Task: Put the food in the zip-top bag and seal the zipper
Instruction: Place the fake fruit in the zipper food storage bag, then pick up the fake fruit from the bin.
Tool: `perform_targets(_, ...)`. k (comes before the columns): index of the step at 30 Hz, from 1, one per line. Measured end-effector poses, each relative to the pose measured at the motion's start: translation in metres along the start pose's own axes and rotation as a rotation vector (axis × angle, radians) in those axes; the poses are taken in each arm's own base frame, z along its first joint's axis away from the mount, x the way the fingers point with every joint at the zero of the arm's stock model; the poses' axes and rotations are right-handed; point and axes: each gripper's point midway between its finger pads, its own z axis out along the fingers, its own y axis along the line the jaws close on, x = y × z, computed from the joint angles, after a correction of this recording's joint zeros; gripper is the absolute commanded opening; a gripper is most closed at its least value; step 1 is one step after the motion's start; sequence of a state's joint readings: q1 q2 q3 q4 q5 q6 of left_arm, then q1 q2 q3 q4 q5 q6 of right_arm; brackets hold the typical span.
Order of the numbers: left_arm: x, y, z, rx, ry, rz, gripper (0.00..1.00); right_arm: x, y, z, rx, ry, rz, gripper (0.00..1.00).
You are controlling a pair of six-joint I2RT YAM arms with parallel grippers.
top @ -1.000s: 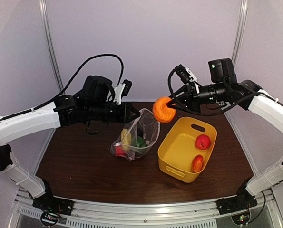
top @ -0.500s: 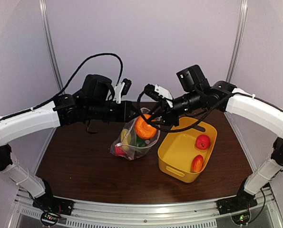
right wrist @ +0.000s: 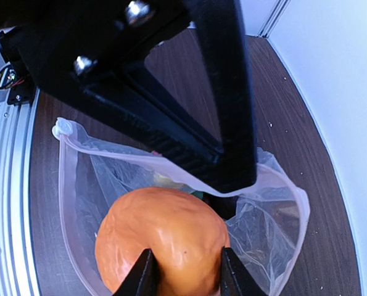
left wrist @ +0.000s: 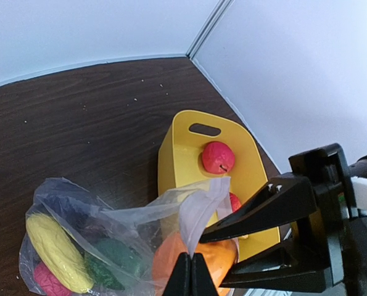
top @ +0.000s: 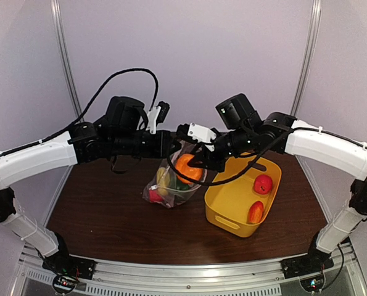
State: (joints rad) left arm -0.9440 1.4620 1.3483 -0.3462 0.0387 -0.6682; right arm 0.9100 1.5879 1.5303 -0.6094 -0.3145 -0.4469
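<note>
My left gripper (top: pixel 171 147) (left wrist: pixel 191 271) is shut on the rim of the clear zip-top bag (top: pixel 171 185) and holds its mouth up and open (right wrist: pixel 276 203). The bag holds yellow (left wrist: pixel 53 250), green (left wrist: pixel 115 259) and pink (left wrist: pixel 44 280) toy food. My right gripper (top: pixel 198 161) (right wrist: pixel 183 274) is opening to let go of the orange toy fruit (right wrist: pixel 161 243) (top: pixel 186 168) inside the bag's open mouth. The zipper's white slider tab (right wrist: pixel 62 129) sits at the rim's left end. Two red toy fruits (top: pixel 263 184) (top: pixel 255 211) lie in the yellow tub.
The yellow tub (top: pixel 232 200) with handle slots stands just right of the bag on the dark wood table (top: pixel 97 209). The two arms cross closely above the bag. Pale walls close the back and sides.
My right gripper has carried the orange fruit left from above the tub and down into the bag's open mouth. The left gripper has kept holding the rim.
</note>
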Motion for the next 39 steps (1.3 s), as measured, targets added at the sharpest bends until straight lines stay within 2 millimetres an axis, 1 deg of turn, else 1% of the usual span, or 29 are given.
perform_targets(1, -0.001, 0.0, -0.001, -0.001, -0.003, 0.0, 0.0, 0.002, 0.001, 0.001, 0.006, 0.009, -0.009, 0.39)
perform_targets(4, -0.004, 0.001, -0.007, -0.011, -0.022, 0.001, 0.0, 0.007, 0.002, 0.004, 0.026, 0.034, -0.031, 0.51)
perform_targets(5, -0.006, 0.002, -0.009, -0.015, -0.029, 0.001, 0.0, 0.008, 0.002, 0.005, 0.035, 0.041, -0.039, 0.53)
perform_targets(8, -0.009, 0.003, -0.012, -0.024, -0.043, 0.001, 0.0, 0.01, -0.001, 0.006, 0.055, 0.053, -0.043, 0.54)
perform_targets(13, -0.005, 0.006, -0.011, -0.034, -0.037, 0.002, 0.0, 0.011, -0.003, 0.002, 0.072, 0.056, -0.046, 0.54)
perform_targets(16, -0.002, 0.009, -0.01, -0.042, -0.031, 0.003, 0.0, 0.003, -0.003, -0.012, 0.081, 0.025, -0.054, 0.54)
perform_targets(18, 0.001, 0.012, -0.009, -0.049, -0.026, 0.004, 0.0, -0.008, -0.004, -0.031, 0.099, -0.017, -0.068, 0.54)
perform_targets(19, 0.001, 0.012, -0.009, -0.05, -0.026, 0.003, 0.0, -0.009, -0.006, -0.037, 0.109, -0.027, -0.067, 0.54)
perform_targets(20, 0.001, 0.013, -0.008, -0.05, -0.025, 0.004, 0.0, -0.013, -0.008, -0.048, 0.122, -0.053, -0.069, 0.54)
perform_targets(22, 0.002, 0.013, -0.008, -0.051, -0.024, 0.004, 0.0, -0.014, -0.014, -0.066, 0.149, -0.089, -0.063, 0.54)
perform_targets(23, 0.002, 0.013, -0.008, -0.051, -0.024, 0.004, 0.0, -0.01, -0.02, -0.074, 0.168, -0.097, -0.05, 0.54)
perform_targets(24, 0.002, 0.013, -0.008, -0.051, -0.024, 0.004, 0.0, -0.006, -0.027, -0.08, 0.185, -0.102, -0.036, 0.55)
perform_targets(26, 0.002, 0.013, -0.008, -0.05, -0.025, 0.005, 0.0, 0.008, -0.042, -0.085, 0.218, -0.097, 0.001, 0.55)
perform_targets(29, 0.002, 0.013, -0.008, -0.049, -0.025, 0.006, 0.0, 0.042, -0.058, -0.083, 0.248, -0.047, 0.062, 0.55)
perform_targets(32, 0.002, 0.013, -0.007, -0.049, -0.024, 0.007, 0.0, 0.081, -0.069, -0.078, 0.266, 0.026, 0.119, 0.56)
perform_targets(34, 0.002, 0.013, -0.007, -0.049, -0.024, 0.007, 0.0, 0.101, -0.075, -0.076, 0.276, 0.063, 0.149, 0.56)
perform_targets(39, 0.002, 0.012, -0.007, -0.043, -0.021, 0.006, 0.0, 0.14, -0.084, -0.077, 0.29, 0.129, 0.208, 0.56)
